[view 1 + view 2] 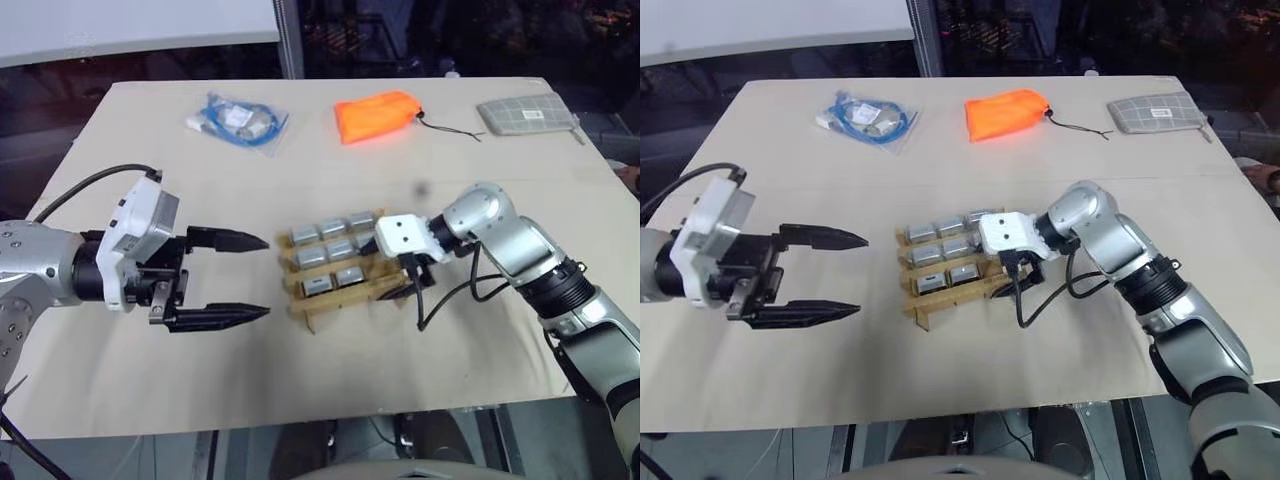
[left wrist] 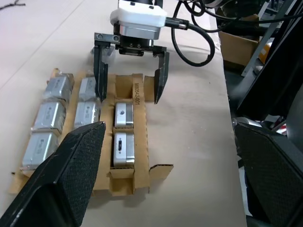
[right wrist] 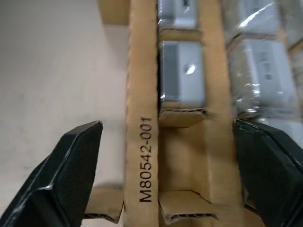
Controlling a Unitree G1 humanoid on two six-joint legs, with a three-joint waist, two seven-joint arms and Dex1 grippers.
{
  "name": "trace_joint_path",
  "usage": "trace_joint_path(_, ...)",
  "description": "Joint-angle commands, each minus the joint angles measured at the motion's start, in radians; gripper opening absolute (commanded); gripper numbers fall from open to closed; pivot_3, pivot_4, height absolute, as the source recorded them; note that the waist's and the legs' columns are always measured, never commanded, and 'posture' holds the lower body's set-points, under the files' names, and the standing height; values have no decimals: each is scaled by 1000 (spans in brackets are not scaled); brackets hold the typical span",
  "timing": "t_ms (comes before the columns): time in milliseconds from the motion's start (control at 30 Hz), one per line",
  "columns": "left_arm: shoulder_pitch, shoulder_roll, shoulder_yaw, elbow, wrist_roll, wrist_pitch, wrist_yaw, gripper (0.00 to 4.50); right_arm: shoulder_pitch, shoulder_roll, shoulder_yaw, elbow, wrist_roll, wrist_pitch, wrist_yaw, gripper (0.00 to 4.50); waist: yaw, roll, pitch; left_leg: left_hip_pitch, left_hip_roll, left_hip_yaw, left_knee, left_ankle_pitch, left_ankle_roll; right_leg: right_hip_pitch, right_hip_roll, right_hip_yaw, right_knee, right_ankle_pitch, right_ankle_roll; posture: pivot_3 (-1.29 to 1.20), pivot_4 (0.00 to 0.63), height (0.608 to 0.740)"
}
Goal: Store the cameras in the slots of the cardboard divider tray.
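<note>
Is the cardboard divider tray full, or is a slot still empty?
Not full. In the left wrist view, the cardboard divider tray holds eight cameras; the slot between the open right claw's fingers is bare cardboard.

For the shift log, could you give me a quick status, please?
Both pincers open: left clear, right over tray. Eight cameras slotted, end slot empty. Nothing in the way.

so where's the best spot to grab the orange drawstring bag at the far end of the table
Probably from above, across the short width of the orange drawstring bag. It lies flat and soft on the tan table, so its bunched middle should pinch more easily than the thin black cord.
</note>
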Motion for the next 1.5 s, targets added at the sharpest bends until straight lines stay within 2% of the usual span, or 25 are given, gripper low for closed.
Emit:
trace_joint_path(33,-14,13,16,-1,-6,-14,-12,4500,13,-40,-134,-55,82,61,-30,4419,3,0,0,0,0,0,0,0,0,0,0,0,0,0,0,0,150,740)
trace_joint_path(200,-21,12,5,7,0,-19,-19,4500,66,-128,-269,-21,152,127,-58,4419,9,0,0,-1,-1,0,-1,0,0,0,-1,-1,-3,0,0,0,150,740)
trace_joint_path(367,-48,14,-23,28,8,-30,-31,4500,118,-191,-285,152,85,-2,-94,4419,2,0,0,-1,0,0,-2,0,0,0,0,-1,-3,0,0,0,150,740)
trace_joint_path(500,-62,15,-40,34,11,-34,-36,4500,127,-167,-281,294,56,-123,-115,4419,-3,0,0,-1,0,1,-2,0,0,0,0,1,-3,0,0,0,150,740)
trace_joint_path(733,-61,16,-41,24,8,-26,-30,4500,11,-109,-256,637,-60,-372,-186,4419,-4,0,1,-1,0,2,-2,0,0,-1,0,2,-3,0,0,0,150,740)
trace_joint_path(900,-36,17,-10,9,1,-16,-24,4500,-33,-79,-254,766,-78,-417,-143,4419,-2,0,1,-1,0,2,-2,0,0,-1,0,2,-3,0,0,0,150,740)
trace_joint_path(1067,-12,19,17,-4,-5,-8,-19,4500,-30,-67,-276,783,-59,-399,-90,4419,-1,0,1,-1,0,1,-2,0,0,-1,0,1,-4,0,0,0,150,740)
trace_joint_path(1100,-8,19,20,-6,-5,-8,-20,4500,-29,-65,-282,782,-55,-397,-89,3869,-2,0,1,-1,0,1,-2,0,0,-1,0,1,-4,0,0,0,150,740)
trace_joint_path(1200,-8,19,19,-3,-7,-6,-20,4500,-23,-67,-295,772,-51,-407,-97,2578,-2,0,1,-1,0,1,-2,0,0,-1,0,2,-3,0,0,0,150,740)
trace_joint_path(1267,-18,20,5,6,-6,-8,-21,4500,-15,-66,-309,754,-42,-412,-107,1960,-2,0,1,-1,0,1,-2,0,0,-1,0,1,-3,0,0,0,150,740)
trace_joint_path(1433,-55,13,-35,39,-9,-1,-14,4500,32,-60,-351,660,-14,-463,-166,1964,-1,0,1,-1,0,1,-2,0,0,-1,0,1,-3,0,0,0,150,740)
trace_joint_path(1500,-92,-22,-73,58,-31,44,49,4500,70,-42,-378,577,-3,-509,-235,1964,-1,0,1,-1,0,1,-2,0,0,-1,0,1,-3,0,0,0,150,740)
